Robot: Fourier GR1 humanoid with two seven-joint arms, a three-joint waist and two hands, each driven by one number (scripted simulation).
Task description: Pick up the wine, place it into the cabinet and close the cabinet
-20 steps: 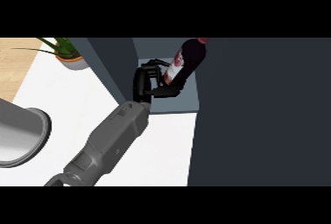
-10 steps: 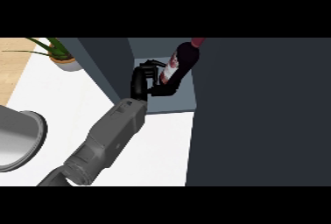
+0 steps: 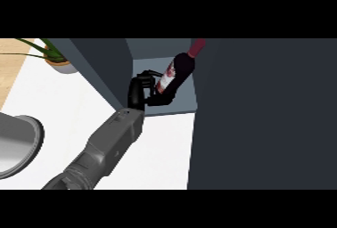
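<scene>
One grey forearm rises from the lower left, its robot hand (image 3: 143, 89) inside the open cabinet (image 3: 99, 62), black fingers curled around the wine bottle (image 3: 176, 78). Which arm it is can't be told; the other hand is out of view. Bottle tilted, dark glass, pale label, red cap, over the grey-blue cabinet floor. Dark cabinet door (image 3: 263, 116) hides everything to the right. White table (image 3: 66, 111); metal bowl (image 3: 16, 144) cut off at left; potted plant (image 3: 56, 60) top left.
</scene>
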